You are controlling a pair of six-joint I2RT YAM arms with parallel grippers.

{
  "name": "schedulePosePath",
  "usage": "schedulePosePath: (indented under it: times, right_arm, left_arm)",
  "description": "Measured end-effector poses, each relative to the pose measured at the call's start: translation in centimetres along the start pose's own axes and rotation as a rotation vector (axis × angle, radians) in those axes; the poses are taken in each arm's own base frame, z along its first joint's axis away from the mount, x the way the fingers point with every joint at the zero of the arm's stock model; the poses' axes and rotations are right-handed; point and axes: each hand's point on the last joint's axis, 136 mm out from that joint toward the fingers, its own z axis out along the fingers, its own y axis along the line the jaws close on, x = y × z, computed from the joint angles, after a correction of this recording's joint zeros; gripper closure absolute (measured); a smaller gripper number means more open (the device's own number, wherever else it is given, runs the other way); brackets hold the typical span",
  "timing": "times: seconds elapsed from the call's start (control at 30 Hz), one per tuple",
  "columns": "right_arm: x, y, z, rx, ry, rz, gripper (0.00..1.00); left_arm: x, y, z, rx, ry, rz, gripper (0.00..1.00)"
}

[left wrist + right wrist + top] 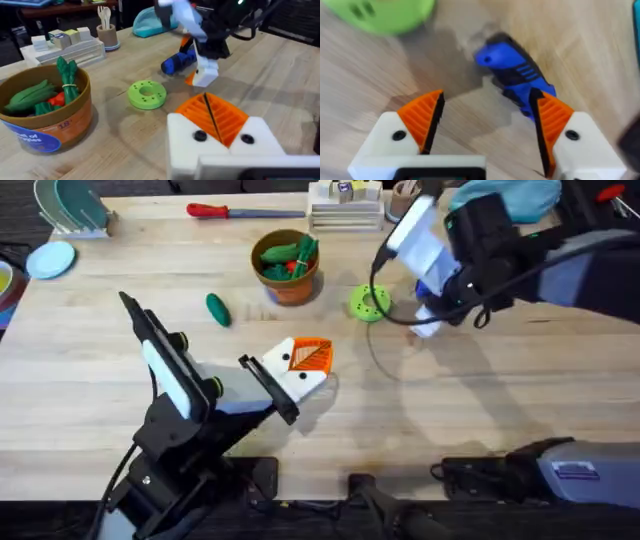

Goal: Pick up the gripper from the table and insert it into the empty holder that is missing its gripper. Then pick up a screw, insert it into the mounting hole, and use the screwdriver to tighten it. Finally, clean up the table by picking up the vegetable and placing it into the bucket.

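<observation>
The blue screwdriver [512,70] lies on the table beside the green disc; it also shows in the left wrist view [177,61]. My right gripper [487,120] hangs open just over it, one orange pad [551,117] at the tool's body, nothing gripped. From above, the right gripper [425,323] is right of the disc. The dark green vegetable [217,309] lies left of the bucket [290,285], which holds green toy produce. My left gripper [305,362] rests mid-table, its orange pads [212,117] pressed together. The loose gripper part, the holder and the screw are not made out.
A bright green disc with holes [369,303] sits between the bucket and the right gripper. A red-handled tool [225,211] lies at the far edge, beside a tray with blocks [345,205] and a cup of sticks [106,32]. A blue lid [50,260] sits far left.
</observation>
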Motion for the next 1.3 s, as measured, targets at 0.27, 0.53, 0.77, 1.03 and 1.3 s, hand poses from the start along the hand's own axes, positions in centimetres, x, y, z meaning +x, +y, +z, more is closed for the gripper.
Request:
schedulePosePath:
  times: [0.27,0.53,0.77,1.03,1.3]
  right_arm:
    - [-4.0,-1.1,-6.8,-0.044,-0.288,0.318,0.011]
    - [-4.8,-2.4,-11.8,-0.043,-0.445,0.507,0.011]
    - [-4.8,-2.4,-12.6,-0.064,-0.466,0.594,0.010]
    - [-4.9,-2.5,-12.7,-0.094,-0.471,0.724,0.010]
    - [-5.6,-3.1,-13.1,-0.106,-0.511,0.812,0.009]
  left_arm:
    - [0.0,0.0,0.0,0.000,0.000,0.003,0.501]
    - [0.0,0.0,0.0,-0.003,-0.001,0.000,0.008]
    - [-0.7,1.5,-0.1,-0.091,-0.025,0.003,0.008]
    - [-6.3,6.2,-4.2,-0.433,-0.007,-0.110,0.008]
    - [-10.2,10.4,-10.6,-0.824,0.303,-0.112,0.009]
